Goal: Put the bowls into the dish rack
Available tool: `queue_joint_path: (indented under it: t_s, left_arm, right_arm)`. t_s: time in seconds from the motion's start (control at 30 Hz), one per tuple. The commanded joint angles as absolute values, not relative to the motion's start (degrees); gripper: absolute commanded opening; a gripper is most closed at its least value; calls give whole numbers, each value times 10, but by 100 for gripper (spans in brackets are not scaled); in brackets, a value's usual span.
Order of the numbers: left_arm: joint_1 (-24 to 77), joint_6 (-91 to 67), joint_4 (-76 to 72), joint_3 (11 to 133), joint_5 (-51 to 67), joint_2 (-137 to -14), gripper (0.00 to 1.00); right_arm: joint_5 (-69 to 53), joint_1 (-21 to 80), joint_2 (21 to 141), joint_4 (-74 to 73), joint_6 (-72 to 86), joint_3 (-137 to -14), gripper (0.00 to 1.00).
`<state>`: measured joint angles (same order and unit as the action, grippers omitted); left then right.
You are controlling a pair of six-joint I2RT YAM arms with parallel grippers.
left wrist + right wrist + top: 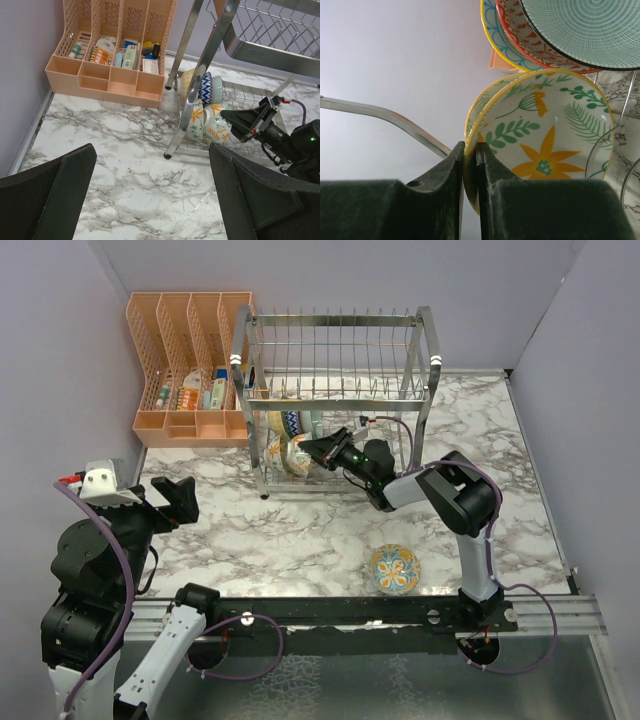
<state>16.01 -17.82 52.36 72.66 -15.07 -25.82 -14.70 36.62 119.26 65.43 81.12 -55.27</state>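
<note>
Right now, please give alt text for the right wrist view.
The right claw pinches the rim of a floral bowl standing on edge in the rack. A teal bowl and a red-patterned bowl show above it.

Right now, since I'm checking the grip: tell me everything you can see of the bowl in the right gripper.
The bowl looks like glazed ceramic: cream inside, yellow rim, green leaf sprigs, an orange flower with a teal centre. It stands on edge in the lower tier of the dish rack, its inside towards the wrist camera. The right gripper pinches its rim. A second yellow-rimmed bowl stands behind it.
</note>
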Motion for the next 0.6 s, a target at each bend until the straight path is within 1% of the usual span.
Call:
queue_joint_path:
  t_s: [0.0, 0.07, 0.1, 0.33, 0.57]
  left_arm:
    - [163, -172, 520, 729, -161, -254, 99]
    - [163, -172, 522, 731, -162, -253, 99]
    - [164, -173, 523, 731, -163, -254, 99]
    - [165, -173, 523, 731, -162, -251, 99]
    - [165, -173, 526, 737, -164, -253, 99]
  right_arm:
    - [-155, 363, 1180, 660, 778, -567, 17]
    - [-158, 363, 1169, 632, 758, -576, 24]
    - [-160, 363, 1166, 624, 753, -578, 26]
    - [-178, 363, 1163, 649, 751, -576, 33]
    - [-185, 363, 1133, 663, 748, -565, 34]
